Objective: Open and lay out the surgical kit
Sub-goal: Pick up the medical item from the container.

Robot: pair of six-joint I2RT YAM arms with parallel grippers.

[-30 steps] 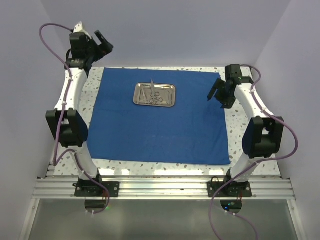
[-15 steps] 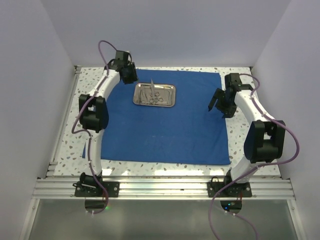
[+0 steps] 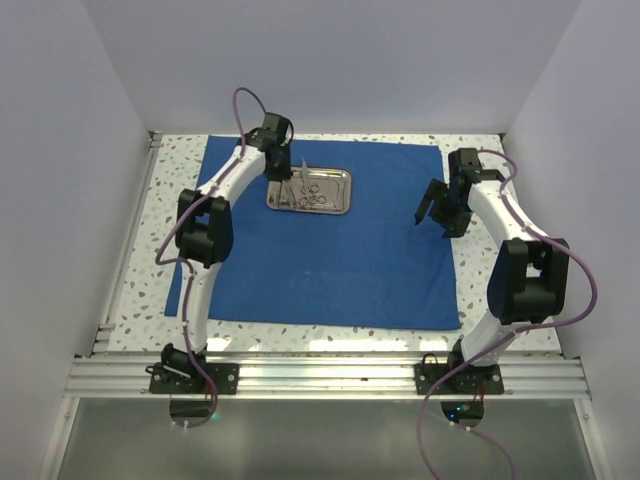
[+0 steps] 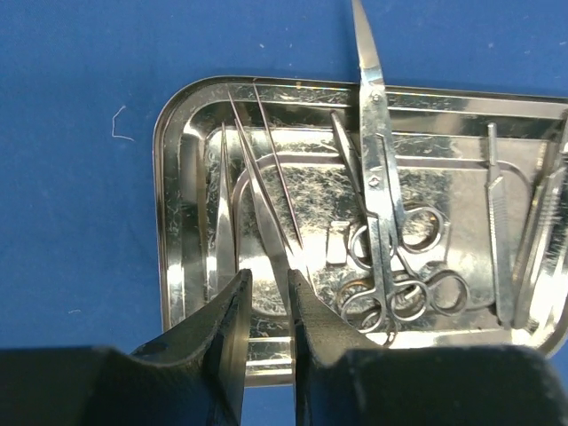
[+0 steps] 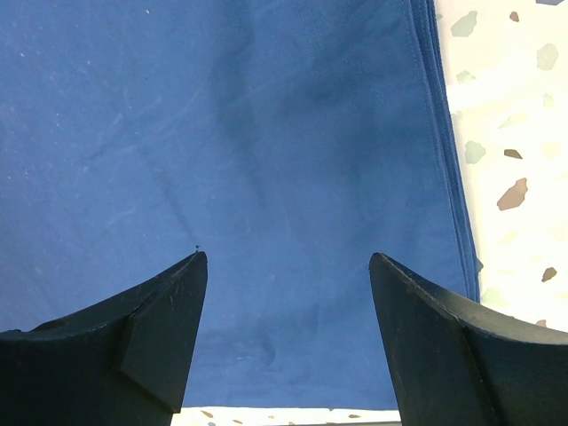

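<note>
Across the white, grey-speckled tabletop (image 3: 170, 170) a royal-blue woven cloth sheet (image 3: 330, 260) lies open and nearly flat, with faint creases and a stitched hem that shows in the right wrist view. On its far middle part sits a small rectangular tray of shiny, scratched steel (image 3: 349, 190) with rounded corners and a raised rim. Slim silver instruments lie in it. Long pointed scissors (image 4: 377, 169) run across it, their blade tip reaching over the far rim onto the cloth and their ringed handles overlapping other rings near the tray's near side. Thin tweezers (image 4: 266, 213) lie slanted toward the tray's left end.

The left gripper (image 4: 269, 280) hangs over that left end. Its black fingers (image 4: 232, 311) stand almost together, with the tweezers' near end in the narrow gap; whether they pinch it cannot be told. The right gripper (image 5: 288, 257) hovers released, its jaws spread wide, above the cloth beside its right hem and well apart from the tray.

Plain pale lilac walls (image 3: 350, 60) close the table in on three sides. A strip of bare speckled top borders the cloth all round, and a broad stretch of blue lies between the tray and the near hem.
</note>
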